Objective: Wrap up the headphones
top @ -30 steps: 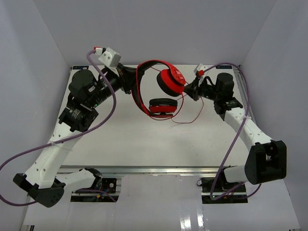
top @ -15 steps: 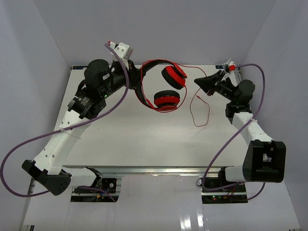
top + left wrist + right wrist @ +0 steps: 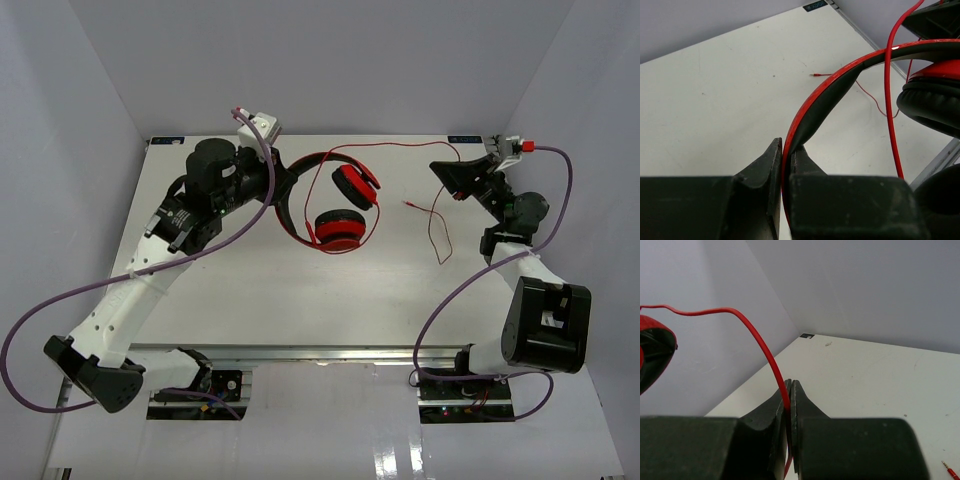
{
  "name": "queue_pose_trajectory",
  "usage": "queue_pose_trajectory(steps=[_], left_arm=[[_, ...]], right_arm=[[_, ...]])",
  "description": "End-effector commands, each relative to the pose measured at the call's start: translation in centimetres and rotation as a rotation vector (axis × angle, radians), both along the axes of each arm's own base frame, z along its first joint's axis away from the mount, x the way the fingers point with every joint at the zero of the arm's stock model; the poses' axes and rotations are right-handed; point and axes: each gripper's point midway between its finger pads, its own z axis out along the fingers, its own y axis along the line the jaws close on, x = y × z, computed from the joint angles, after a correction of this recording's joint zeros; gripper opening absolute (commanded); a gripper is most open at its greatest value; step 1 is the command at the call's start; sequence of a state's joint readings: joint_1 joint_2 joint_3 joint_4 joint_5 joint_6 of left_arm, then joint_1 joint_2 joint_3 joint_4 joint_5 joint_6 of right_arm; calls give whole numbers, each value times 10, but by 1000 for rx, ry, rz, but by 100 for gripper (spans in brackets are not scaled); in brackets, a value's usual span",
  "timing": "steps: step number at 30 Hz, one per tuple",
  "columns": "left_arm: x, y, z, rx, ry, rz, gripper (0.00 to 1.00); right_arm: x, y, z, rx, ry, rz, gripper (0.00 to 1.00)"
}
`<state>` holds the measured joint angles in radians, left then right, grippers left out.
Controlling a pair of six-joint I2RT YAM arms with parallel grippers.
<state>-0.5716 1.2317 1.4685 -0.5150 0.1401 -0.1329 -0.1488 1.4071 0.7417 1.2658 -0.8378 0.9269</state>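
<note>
- While the left pincer [image 3: 785, 150] is clamped on the red-and-black headband [image 3: 815, 107], the headphones [image 3: 340, 205] hang over the worktop [image 3: 300, 290], left of centre.
- Right pincer [image 3: 790, 387]: closed on the thin red cable [image 3: 705, 313], drawn out toward the far right corner.
- Plug [image 3: 406, 204]: trailing free with a slack loop.
- Progress, as judged: early. No finished coil is visible, so winding and securing the plug remain.
</note>
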Motion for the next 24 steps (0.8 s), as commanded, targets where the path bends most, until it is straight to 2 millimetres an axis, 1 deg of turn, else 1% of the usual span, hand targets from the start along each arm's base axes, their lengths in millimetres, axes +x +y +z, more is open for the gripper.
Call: queue_pose_trajectory(steps=[1,3,5,6,8,9,11,13,15,19,21,23,24], left_arm=[[-13,0,25,-89,-42,-24,0],[-15,-2,32,-104,-50,-33,0],[-15,-2,44,-122,-65,-31,0],[-14,-2,51,-131,-73,-27,0],[-13,1,74,-163,-107,-9,0],[-11,1,75,-165,-103,0,0],[-5,-3,93,-192,-111,7,0],[1,-7,105,-212,-114,9,0],[8,-10,114,-230,-116,20,0],[20,-10,124,-245,-126,62,0],[25,-8,128,-246,-135,85,0],[28,-6,134,-252,-147,100,0],[31,-7,135,-253,-148,108,0]], right_arm=[[-34,4,54,-38,-343,10,8],[-31,4,45,-53,-321,13,8],[-29,4,35,-68,-307,11,8],[-28,5,30,-78,-303,10,8],[-28,9,18,-103,-289,35,8],[-29,14,14,-118,-290,56,8],[-35,34,2,-152,-285,141,10],[-40,54,-9,-175,-271,217,11],[-48,81,-18,-195,-265,298,13],[-58,126,-27,-214,-268,427,14],[-65,143,-28,-203,-280,486,15],[-67,154,-32,-184,-258,538,16],[-69,159,-32,-176,-257,562,18]])
